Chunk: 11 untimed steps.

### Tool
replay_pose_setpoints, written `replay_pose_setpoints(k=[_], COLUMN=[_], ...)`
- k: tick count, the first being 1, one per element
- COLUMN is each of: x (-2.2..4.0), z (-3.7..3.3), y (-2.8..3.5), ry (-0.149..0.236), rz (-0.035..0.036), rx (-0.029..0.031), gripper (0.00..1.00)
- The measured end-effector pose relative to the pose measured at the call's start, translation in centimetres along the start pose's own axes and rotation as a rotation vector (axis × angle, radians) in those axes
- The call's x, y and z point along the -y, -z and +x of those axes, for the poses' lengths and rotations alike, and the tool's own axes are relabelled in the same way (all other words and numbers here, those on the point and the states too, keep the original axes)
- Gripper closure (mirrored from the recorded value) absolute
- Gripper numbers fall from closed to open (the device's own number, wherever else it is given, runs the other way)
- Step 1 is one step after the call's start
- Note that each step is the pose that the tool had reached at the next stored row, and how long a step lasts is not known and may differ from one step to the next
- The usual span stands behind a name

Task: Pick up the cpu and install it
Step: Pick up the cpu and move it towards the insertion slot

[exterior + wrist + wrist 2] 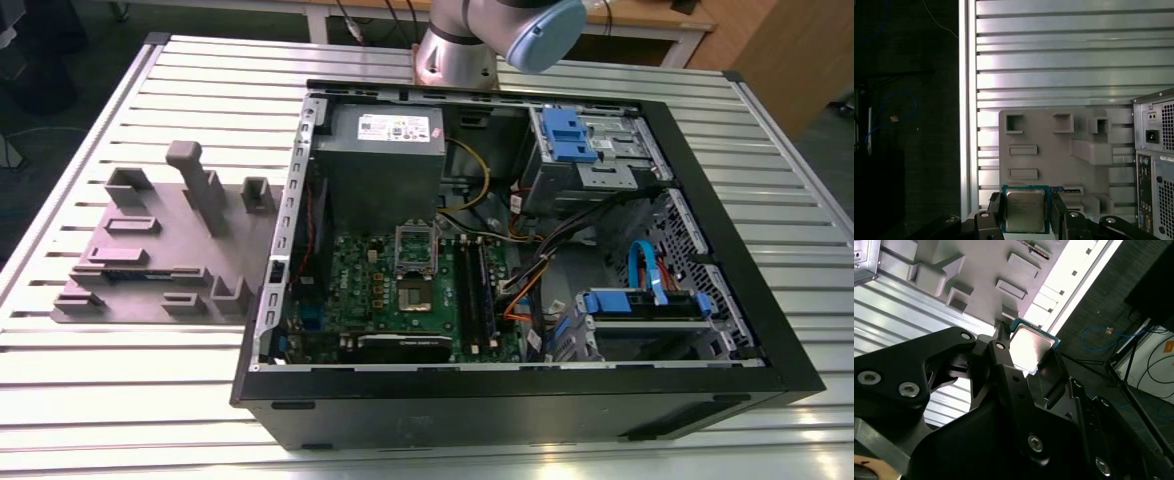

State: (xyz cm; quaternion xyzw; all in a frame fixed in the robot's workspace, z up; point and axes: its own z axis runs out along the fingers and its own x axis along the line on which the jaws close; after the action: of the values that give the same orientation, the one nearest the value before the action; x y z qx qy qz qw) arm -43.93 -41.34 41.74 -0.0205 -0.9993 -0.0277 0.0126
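The cpu, a small flat square chip w/ a shiny silver-grey metal top, is clamped by two opposite edges in the black two-finger tool. It hangs off the ground over the near edge of the grey moulded fixture block, i.e. outside the computer. So we judge the pick-up done and the install not yet done. The chip is well apart from the silver rectangular socket frame on the green motherboard. The block's pockets look mostly bare; one slot may hold a bluish strip, we cannot tell. The open black tower case, lying on the slatted aluminium counter, holds the board, a grey power supply box, blue drive cages and cables.
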Motion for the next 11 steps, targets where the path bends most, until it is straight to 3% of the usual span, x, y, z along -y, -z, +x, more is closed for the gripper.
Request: replay_pose_setpoints(k=[11], x=[-0.06], z=[0.03], y=[1.05], ry=[0.0], rz=[0.0], rx=[0.0], gripper=[0.53])
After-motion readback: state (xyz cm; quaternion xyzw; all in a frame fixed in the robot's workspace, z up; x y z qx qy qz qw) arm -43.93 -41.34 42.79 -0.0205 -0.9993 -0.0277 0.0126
